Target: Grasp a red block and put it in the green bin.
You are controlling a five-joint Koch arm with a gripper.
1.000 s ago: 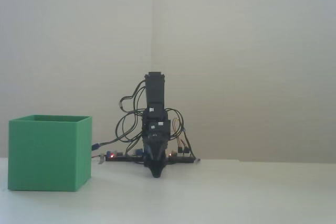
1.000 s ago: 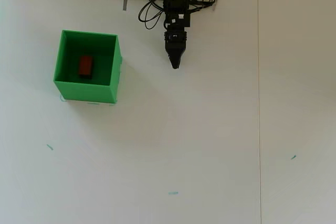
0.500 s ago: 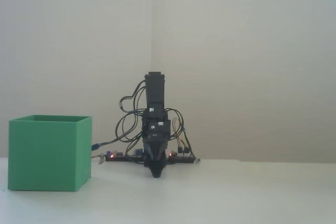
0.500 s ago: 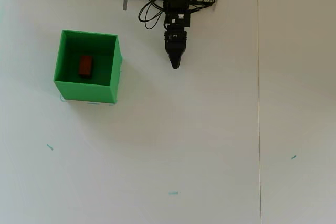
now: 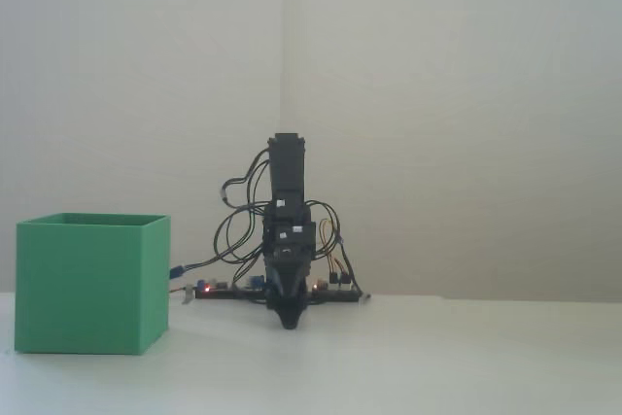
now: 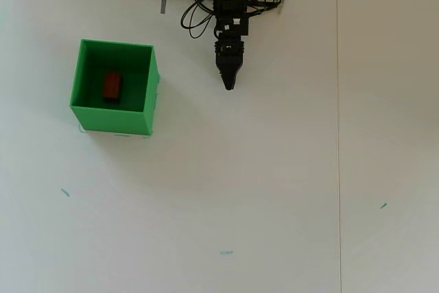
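Block in the bin, arm folded at its base.
Red block (image 6: 112,87) lies on the floor of the green bin (image 6: 146,113); the gripper (image 6: 229,86), well apart to the right in the overhead view, tapers to a closed, empty point above the table (image 6: 274,183).

The small red block (image 6: 112,87) lies flat on the floor inside the green bin (image 6: 147,94), an open-topped cube standing upright at the table's left in the overhead view.

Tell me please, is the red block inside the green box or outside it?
Inside. In the overhead view the red block lies on the floor of the green box, enclosed by its walls. The fixed view hides it behind the box wall.
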